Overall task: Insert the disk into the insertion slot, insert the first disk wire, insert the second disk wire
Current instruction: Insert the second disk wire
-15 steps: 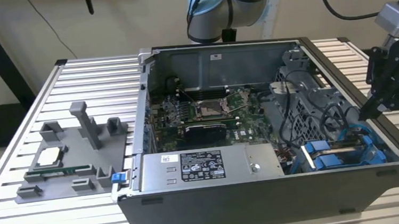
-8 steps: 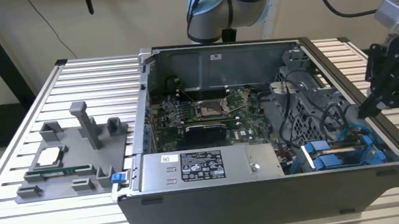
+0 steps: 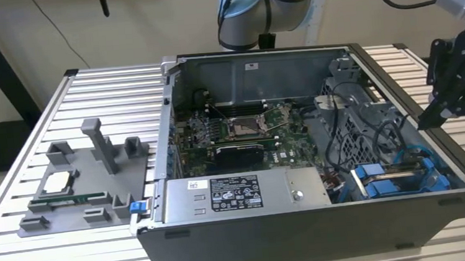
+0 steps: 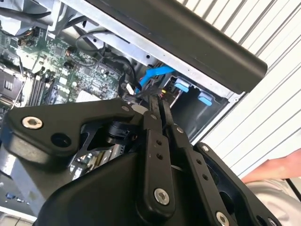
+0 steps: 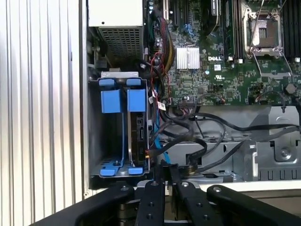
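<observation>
The disk [image 5: 139, 134] stands on edge in the insertion slot [image 5: 106, 141], facing the loose wires [image 5: 188, 141] for plugging, while the gripper [image 5: 165, 165] hovers nearby, closed and apparently empty.

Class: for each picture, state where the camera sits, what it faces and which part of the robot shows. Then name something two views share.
Exterior view: off the arm, raised, looking down into the open computer case; the arm and gripper show.
First wrist view: on the arm, looking past the gripper into the case at the insertion slot.
Second wrist view: on the arm, looking slantwise along the gripper at the case.
Shared: both wrist views show the motherboard.
</observation>
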{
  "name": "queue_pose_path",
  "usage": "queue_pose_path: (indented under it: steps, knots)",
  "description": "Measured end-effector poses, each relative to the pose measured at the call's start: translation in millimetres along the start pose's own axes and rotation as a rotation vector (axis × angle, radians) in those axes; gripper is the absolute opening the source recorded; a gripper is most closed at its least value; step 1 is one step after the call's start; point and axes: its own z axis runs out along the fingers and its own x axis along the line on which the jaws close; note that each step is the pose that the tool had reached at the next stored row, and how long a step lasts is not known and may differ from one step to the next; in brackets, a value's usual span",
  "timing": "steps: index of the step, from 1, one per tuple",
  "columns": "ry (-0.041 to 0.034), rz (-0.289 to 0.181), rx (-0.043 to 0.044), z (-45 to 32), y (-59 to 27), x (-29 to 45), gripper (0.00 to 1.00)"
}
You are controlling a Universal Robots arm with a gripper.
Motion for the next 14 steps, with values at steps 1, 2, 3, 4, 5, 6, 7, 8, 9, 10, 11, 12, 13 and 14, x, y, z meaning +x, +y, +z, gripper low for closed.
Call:
queue_pose_path:
  steps: [1, 2, 3, 4, 5, 6, 7, 8, 9, 10, 11, 12, 13, 14]
  knots:
    - [-0.0001, 0.0, 0.0014, -2.8, 1.2, -0.1, 0.0]
    - [-0.0001, 0.0, 0.0028, -5.8, 2.5, -0.2, 0.0]
    - [-0.0001, 0.0, 0.0041, -8.7, 3.7, -0.3, 0.0]
    - [-0.0003, 0.0, 0.0053, -11.6, 4.9, -0.4, 0.0]
    - [-0.0004, 0.0, 0.0067, -14.5, 6.3, -0.5, 0.0]
    - [-0.0005, -0.001, 0.008, -17.2, 7.4, -0.6, 0.0]
    - [-0.0005, -0.001, 0.0094, -19.7, 8.8, -0.7, 0.0]
    - [-0.0005, -0.001, 0.011, -21.9, 10.0, -0.7, 0.0]
    - [-0.0006, -0.001, 0.0125, -23.6, 11.3, -0.8, 0.0]
    - [-0.0007, -0.001, 0.014, -25.2, 12.5, -0.8, 0.0]
    - [-0.0008, -0.001, 0.0153, -26.6, 13.6, -0.8, 0.0]
    - [-0.0008, -0.001, 0.0165, -27.7, 14.7, -0.8, 0.0]
    - [-0.001, -0.001, 0.0177, -28.2, 15.8, -0.8, 0.0]
    - [-0.0013, -0.001, 0.0192, -28.2, 17.0, -0.7, 0.0]
